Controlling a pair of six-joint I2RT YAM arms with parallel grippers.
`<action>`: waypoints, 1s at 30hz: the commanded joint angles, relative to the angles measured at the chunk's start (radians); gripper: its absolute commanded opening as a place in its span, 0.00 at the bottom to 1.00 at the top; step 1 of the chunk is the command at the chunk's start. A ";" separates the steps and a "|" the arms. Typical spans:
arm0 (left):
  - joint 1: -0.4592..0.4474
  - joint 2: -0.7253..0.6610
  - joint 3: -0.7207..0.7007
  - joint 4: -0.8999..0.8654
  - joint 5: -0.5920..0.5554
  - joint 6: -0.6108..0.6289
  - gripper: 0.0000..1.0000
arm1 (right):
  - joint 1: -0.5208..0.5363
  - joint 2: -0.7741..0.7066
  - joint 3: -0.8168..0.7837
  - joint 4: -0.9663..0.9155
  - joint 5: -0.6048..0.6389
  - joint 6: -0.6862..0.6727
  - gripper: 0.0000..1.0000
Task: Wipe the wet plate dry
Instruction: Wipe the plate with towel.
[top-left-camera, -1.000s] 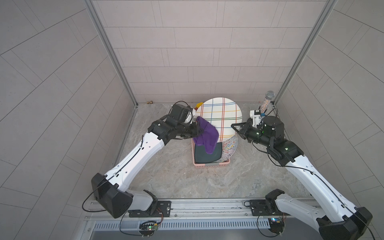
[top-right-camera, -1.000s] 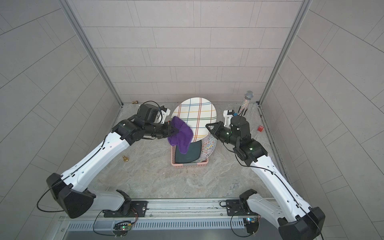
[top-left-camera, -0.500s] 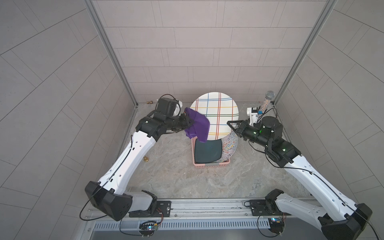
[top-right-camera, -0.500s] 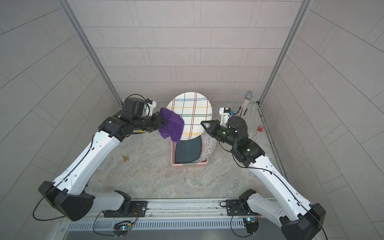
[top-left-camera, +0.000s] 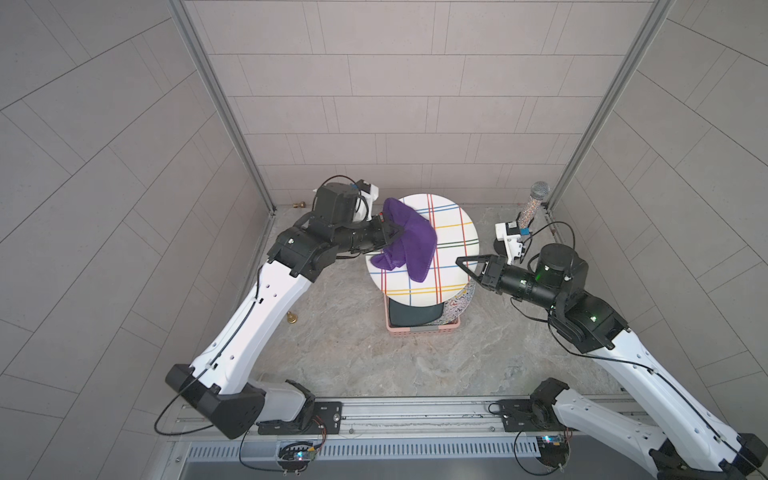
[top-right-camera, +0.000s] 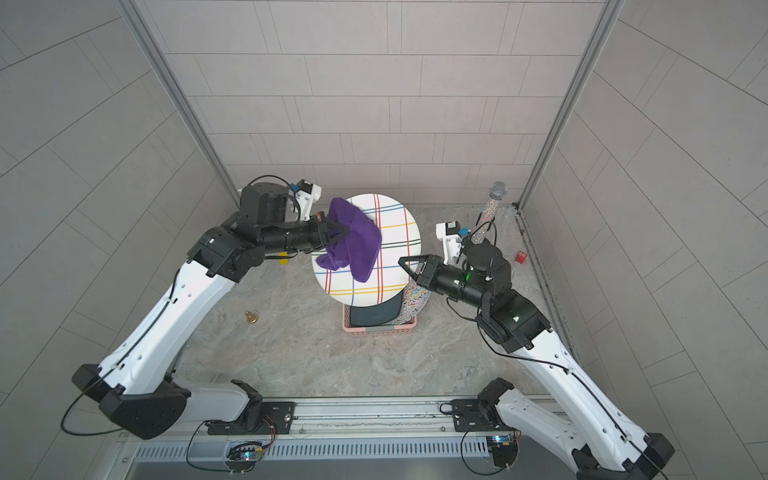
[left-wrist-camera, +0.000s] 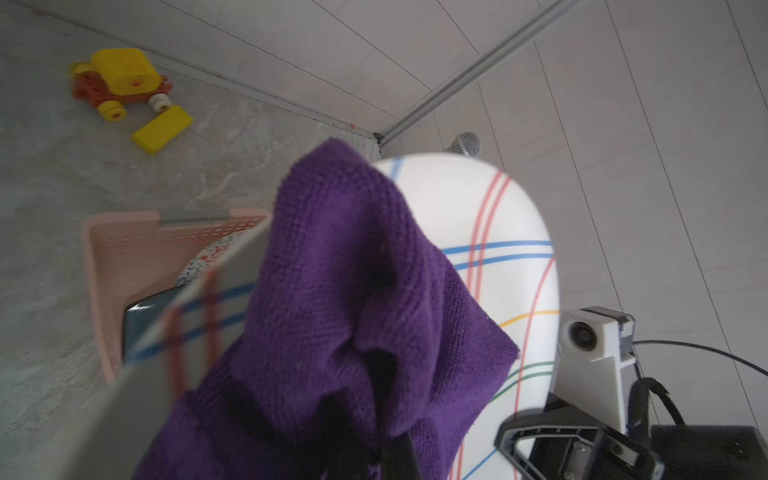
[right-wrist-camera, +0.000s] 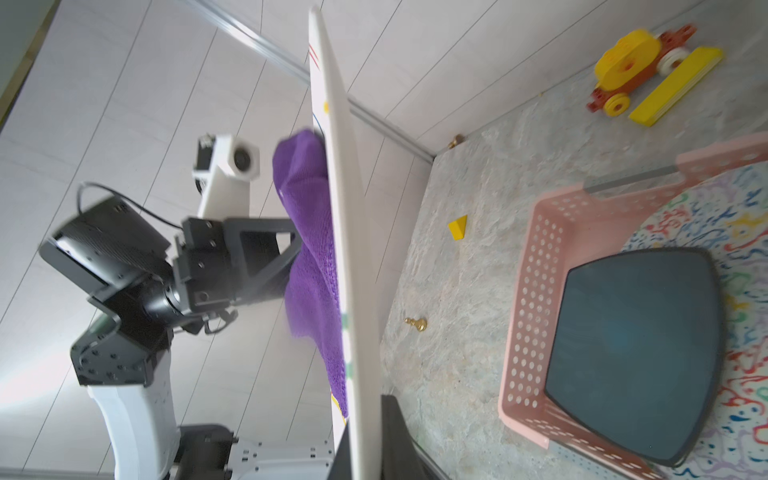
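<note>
The plate (top-left-camera: 451, 249) (top-right-camera: 395, 253) is white with coloured crossing lines and is held up above a basket. My right gripper (top-left-camera: 463, 262) (top-right-camera: 405, 262) (right-wrist-camera: 361, 449) is shut on its right rim. The plate (right-wrist-camera: 347, 249) shows edge-on in the right wrist view, between the two fingers (right-wrist-camera: 395, 428). My left gripper (top-left-camera: 397, 237) (top-right-camera: 338, 235) is shut on a purple cloth (top-left-camera: 411, 245) (top-right-camera: 357, 245) (left-wrist-camera: 353, 291). That cloth lies against the upper left of the plate's face (left-wrist-camera: 478, 216). The left fingertips are buried in the folds. I cannot see any water on the plate.
Under the plate stands a pink basket (top-left-camera: 424, 330) (right-wrist-camera: 536, 257) holding a dark square plate (right-wrist-camera: 631, 345) and a squiggle-patterned plate (top-left-camera: 462, 301). A microphone (top-left-camera: 534, 203) leans in the back right corner. A gold pawn (top-left-camera: 292, 319), a yellow toy car (left-wrist-camera: 120, 83), a yellow wedge (right-wrist-camera: 458, 226) and a red piece (top-right-camera: 520, 257) lie on the floor.
The plate has come up and turned its face more toward the top camera. The cloth, in my left gripper, has moved from the plate's lower left edge onto its upper left face.
</note>
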 joint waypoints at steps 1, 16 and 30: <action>-0.092 0.073 0.058 -0.030 0.025 0.064 0.00 | 0.046 -0.004 0.066 0.113 -0.111 -0.061 0.00; -0.077 0.038 0.143 -0.155 -0.219 0.135 0.00 | 0.180 0.091 0.153 0.182 0.034 -0.123 0.00; 0.112 -0.107 -0.011 -0.166 -0.099 0.008 0.00 | 0.066 0.047 0.168 0.322 0.295 0.027 0.00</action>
